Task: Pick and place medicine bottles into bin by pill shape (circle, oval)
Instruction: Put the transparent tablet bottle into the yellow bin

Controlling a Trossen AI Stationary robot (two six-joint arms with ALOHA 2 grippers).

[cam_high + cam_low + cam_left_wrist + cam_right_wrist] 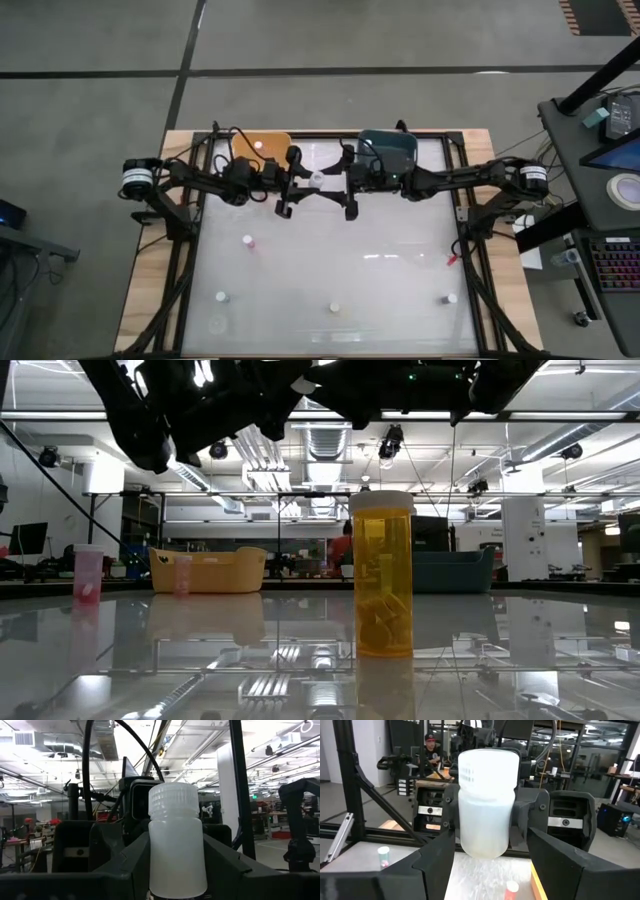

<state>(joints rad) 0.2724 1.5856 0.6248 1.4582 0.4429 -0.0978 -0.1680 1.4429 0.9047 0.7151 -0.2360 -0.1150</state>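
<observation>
White bottle (pixel 177 840) gripped in left hand (pixel 287 187), right hand (pixel 349 189) opposite

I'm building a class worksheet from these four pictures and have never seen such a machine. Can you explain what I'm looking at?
It is a robot with two dark arms at a shiny table. One picture looks down from above, one looks level across the table, and two come from cameras on the wrists. The left gripper clamps a white bottle in mid-air. The right gripper is open, close up to it. At the back sit an orange bin and a teal bin. Small capped bottles stand scattered on the table, an amber bottle nearest the low camera.
</observation>
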